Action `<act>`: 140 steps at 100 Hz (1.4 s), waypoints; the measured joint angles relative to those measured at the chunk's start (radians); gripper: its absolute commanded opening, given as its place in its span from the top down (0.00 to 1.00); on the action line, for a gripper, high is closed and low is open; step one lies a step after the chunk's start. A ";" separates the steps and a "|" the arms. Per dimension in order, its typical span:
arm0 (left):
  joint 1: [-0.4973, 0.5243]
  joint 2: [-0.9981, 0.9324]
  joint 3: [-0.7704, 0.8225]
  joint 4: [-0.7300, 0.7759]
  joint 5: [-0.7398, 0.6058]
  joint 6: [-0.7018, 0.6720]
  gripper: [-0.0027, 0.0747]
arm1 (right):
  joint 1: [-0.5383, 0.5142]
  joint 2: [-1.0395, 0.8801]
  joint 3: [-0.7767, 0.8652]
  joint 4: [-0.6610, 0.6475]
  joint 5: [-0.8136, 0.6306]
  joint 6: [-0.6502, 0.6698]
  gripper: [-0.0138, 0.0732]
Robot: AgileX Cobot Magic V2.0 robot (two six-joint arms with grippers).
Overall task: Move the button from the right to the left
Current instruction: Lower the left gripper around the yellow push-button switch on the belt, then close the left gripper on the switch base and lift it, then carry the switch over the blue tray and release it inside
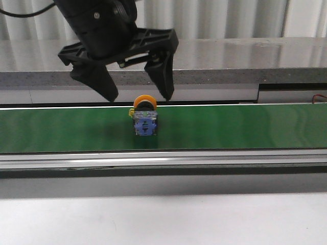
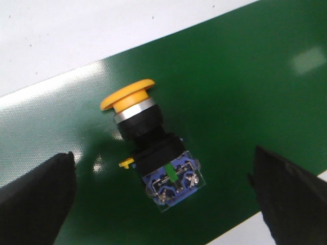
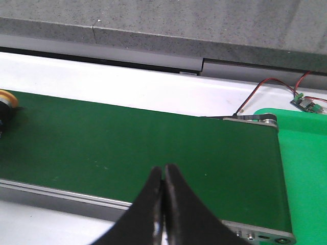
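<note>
belt: plain deep green, pale glare patches | button: yellow-orange cap, silver collar, black neck, blue-grey block with green tab, small yellow tab at side | left claw: matte black | right claw: black | wires: red and black | desk: white-grey

Green belt on grey frame; red wire (far end).

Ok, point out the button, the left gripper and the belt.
button (image 2: 153, 148), left wrist view, black neck.
left gripper (image 1: 138, 94), front view, midway between fingertips.
belt (image 1: 245, 127), front view, bare green surface.
</note>
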 measured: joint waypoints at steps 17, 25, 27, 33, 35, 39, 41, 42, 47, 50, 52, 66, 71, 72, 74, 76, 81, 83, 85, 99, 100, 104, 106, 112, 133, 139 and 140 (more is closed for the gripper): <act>0.000 0.046 0.000 0.072 0.008 -0.066 0.10 | 0.000 0.000 0.000 0.000 0.000 0.000 0.92; 0.000 0.068 0.000 0.095 0.010 -0.082 0.13 | 0.000 0.000 0.000 0.000 0.000 0.000 0.92; 0.000 0.072 0.000 0.098 0.012 -0.084 0.15 | 0.000 0.000 0.000 0.000 0.000 0.000 0.92; 0.000 0.087 0.000 0.104 0.017 -0.088 0.24 | 0.000 0.000 0.000 0.000 0.000 0.000 0.92; 0.000 0.092 0.000 0.109 0.019 -0.088 0.28 | 0.000 0.000 0.000 0.000 0.000 0.000 0.92; 0.000 0.092 -0.001 0.114 0.021 -0.088 0.39 | 0.000 0.000 0.000 0.000 0.000 0.000 0.92; 0.000 0.092 -0.002 0.114 0.021 -0.088 0.45 | 0.000 0.000 0.000 0.000 0.000 0.000 0.92; 0.000 0.092 -0.002 0.114 0.023 -0.088 0.47 | 0.000 0.000 0.000 0.000 0.000 0.000 0.92; 0.000 0.093 -0.002 0.118 0.023 -0.092 0.63 | 0.000 0.000 0.000 0.000 0.000 0.000 0.92; 0.000 0.093 -0.002 0.120 0.024 -0.092 0.75 | 0.000 0.000 0.000 0.000 0.000 0.000 0.92; 0.000 0.093 -0.002 0.120 0.027 -0.095 0.79 | 0.000 0.000 0.000 0.000 0.000 0.000 0.92; 0.000 0.090 -0.007 0.135 0.042 -0.096 0.99 | 0.000 0.000 0.000 0.000 0.000 0.000 0.92; 0.000 0.079 -0.007 0.147 0.054 -0.096 0.99 | 0.000 0.000 0.000 0.000 0.000 0.000 0.92; 0.000 0.075 -0.007 0.149 0.055 -0.096 0.99 | 0.000 0.000 0.000 0.000 0.000 0.000 0.92; 0.000 0.066 -0.007 0.154 0.060 -0.096 0.99 | 0.000 0.000 0.000 0.000 0.000 0.000 0.92; 0.000 0.057 -0.007 0.162 0.062 -0.096 0.99 | 0.000 0.000 0.000 0.000 0.000 0.000 0.92; 0.000 0.026 -0.007 0.182 0.069 -0.101 0.99 | 0.000 0.000 0.000 0.000 0.000 0.000 0.92; 0.000 0.011 -0.007 0.194 0.072 -0.106 0.99 | 0.000 0.000 0.000 0.000 0.000 0.000 0.92; 0.000 0.000 -0.007 0.205 0.078 -0.108 0.99 | 0.000 0.000 0.000 0.000 0.000 0.000 0.92; 0.028 -0.123 -0.007 0.260 0.142 -0.113 0.99 | 0.000 0.000 0.000 0.000 0.000 0.000 0.92; 0.033 -0.136 -0.007 0.263 0.146 -0.115 0.99 | 0.000 0.000 0.000 0.000 0.000 0.000 0.92; 0.050 -0.173 -0.007 0.277 0.171 -0.115 0.99 | 0.000 0.000 0.000 0.000 0.000 0.000 0.92; 0.061 -0.186 -0.007 0.286 0.183 -0.115 0.99 | 0.000 0.000 0.000 0.000 0.000 0.000 0.92; 0.099 -0.243 0.003 0.307 0.202 -0.115 0.99 | 0.000 0.000 0.000 0.000 0.000 0.000 0.92; 0.281 -0.428 0.113 0.368 0.235 -0.115 0.99 | 0.000 0.000 0.000 0.000 0.000 0.000 0.92; 0.340 -0.471 0.160 0.387 0.240 -0.113 0.99 | 0.000 0.000 0.000 0.000 0.000 0.000 0.92; 0.355 -0.475 0.166 0.386 0.240 -0.113 0.99 | 0.000 0.000 0.000 0.000 0.000 0.000 0.92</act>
